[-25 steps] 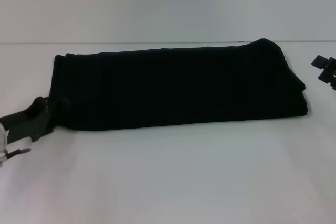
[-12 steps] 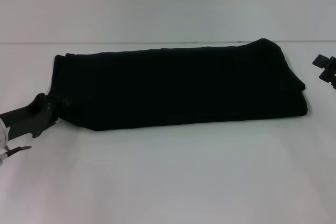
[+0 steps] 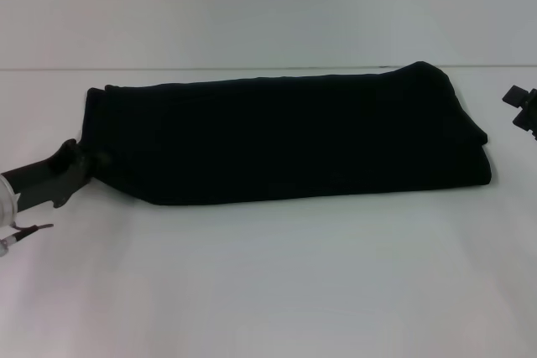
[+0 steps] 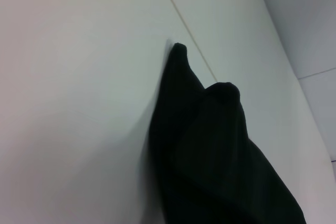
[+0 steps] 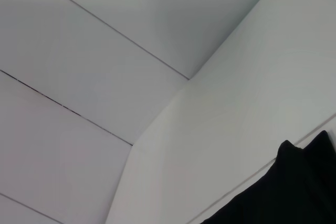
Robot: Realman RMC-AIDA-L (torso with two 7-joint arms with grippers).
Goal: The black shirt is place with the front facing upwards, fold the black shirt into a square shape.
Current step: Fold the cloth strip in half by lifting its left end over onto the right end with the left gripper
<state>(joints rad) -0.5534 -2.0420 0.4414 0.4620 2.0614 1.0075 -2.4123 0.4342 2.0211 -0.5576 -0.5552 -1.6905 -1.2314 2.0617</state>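
Note:
The black shirt (image 3: 285,136) lies folded into a long strip across the white table (image 3: 268,282). Its lettering and neck label are hidden. My left gripper (image 3: 84,163) is at the strip's left near corner, shut on the fabric there and holding that corner a little off the table. The left wrist view shows the lifted black fabric (image 4: 210,156) close up. My right gripper (image 3: 522,108) is off the strip's right end, apart from the shirt and partly out of view. A corner of the shirt (image 5: 283,192) shows in the right wrist view.
The table's far edge (image 3: 50,69) meets a pale wall behind the shirt. A thin red-tipped cable (image 3: 29,230) hangs by the left arm at the frame's left edge.
My left gripper has risen slightly and pulled the shirt's left near corner up off the table. My right gripper has drifted a little to the right, away from the shirt.

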